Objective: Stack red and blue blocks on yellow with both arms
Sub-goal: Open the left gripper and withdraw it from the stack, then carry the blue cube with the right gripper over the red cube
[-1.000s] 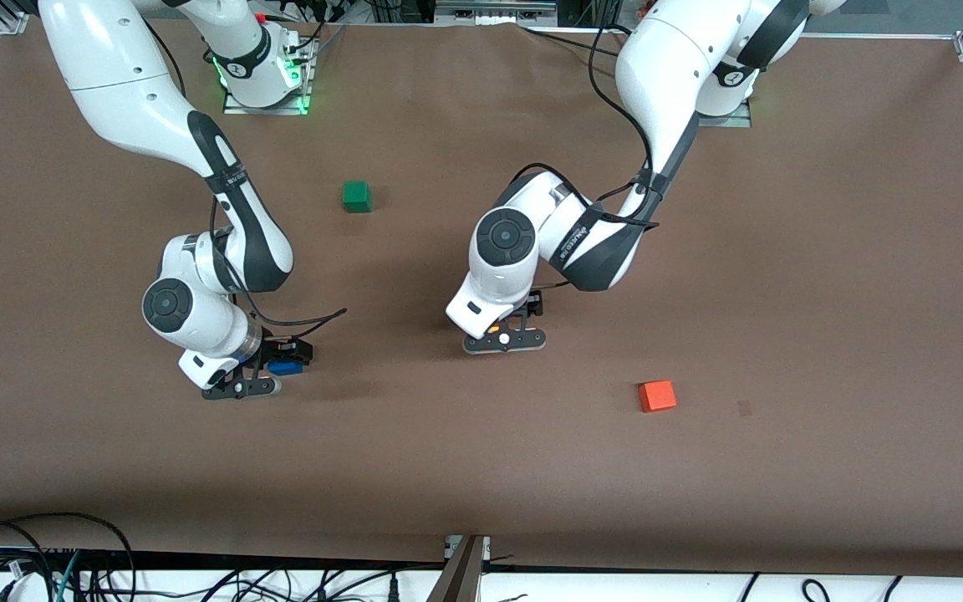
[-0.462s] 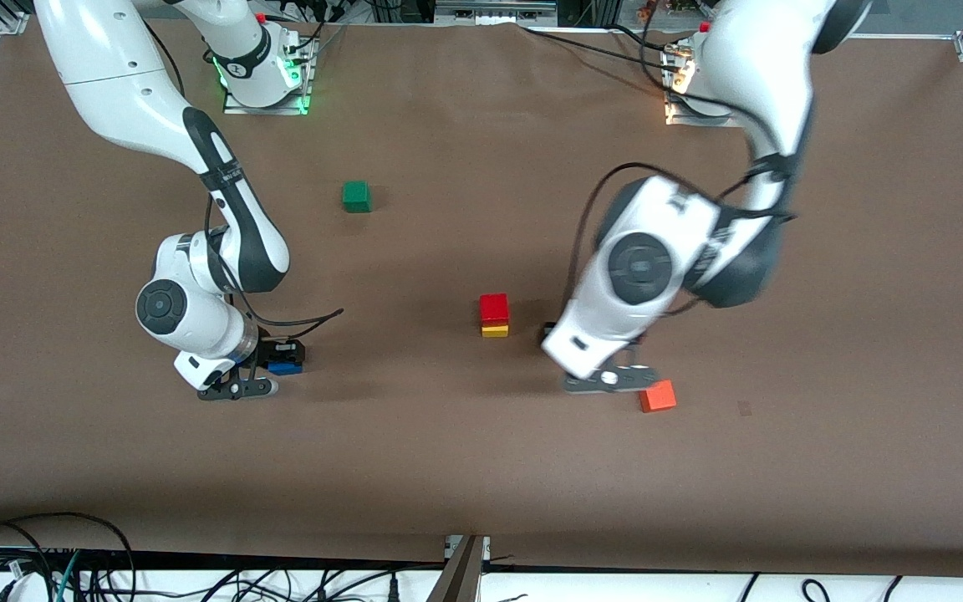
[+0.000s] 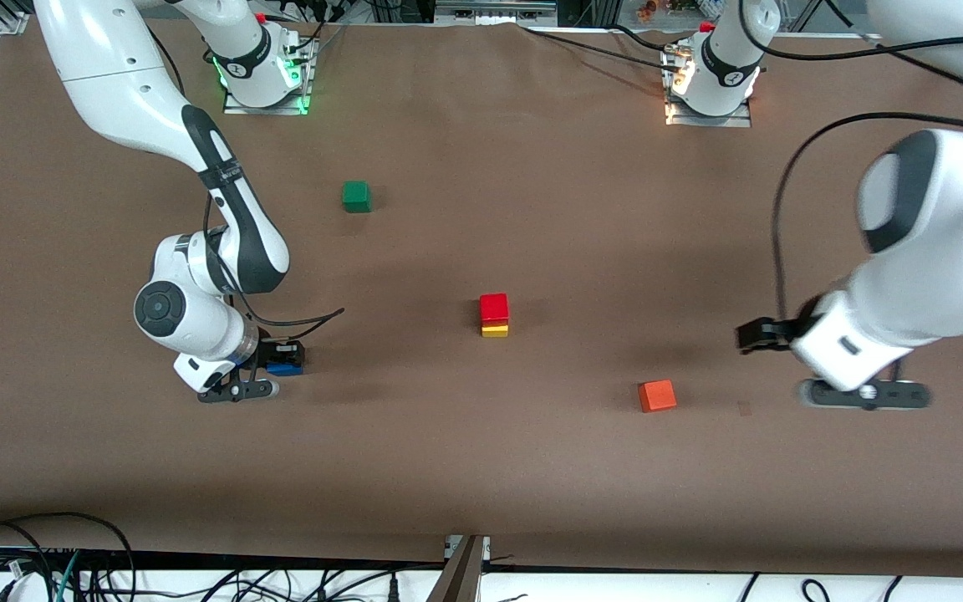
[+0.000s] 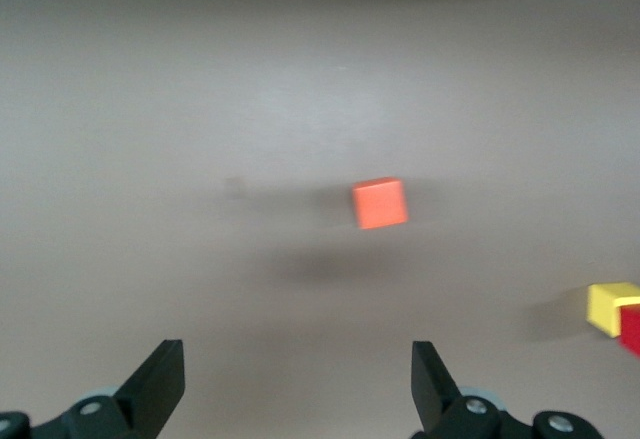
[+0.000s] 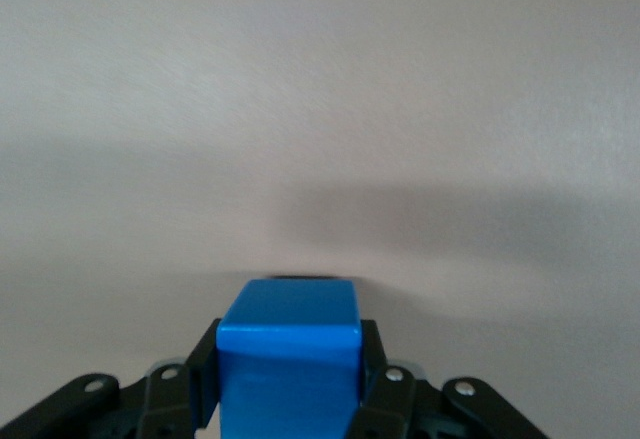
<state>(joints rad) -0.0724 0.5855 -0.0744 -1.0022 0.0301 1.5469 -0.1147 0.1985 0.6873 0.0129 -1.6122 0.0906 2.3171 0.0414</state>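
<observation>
Right end effector: fingers closed on the blue block, one on each side face, held low over bare worktop toward the right arm's end. No other block lies under it.

Left end effector: fingers spread wide, nothing between them. It hangs over bare worktop at the left arm's end, with the orange block near it on the side toward the stack. This arm is still moving, out of the way.

Stack: red block sits on the yellow block, edges roughly flush, mid-worktop, well apart from both end effectors. Green block stands apart, closer to the robot bases.

Step in hand, by my reading: red is placed; blue is gripped and awaits transfer.

Next move calls for: raise blue above the height of the two-block stack, carry it across toward the stack, centre it squarely over red, lower gently, then open. A tall narrow stack; a sideways nudge could topple it.
</observation>
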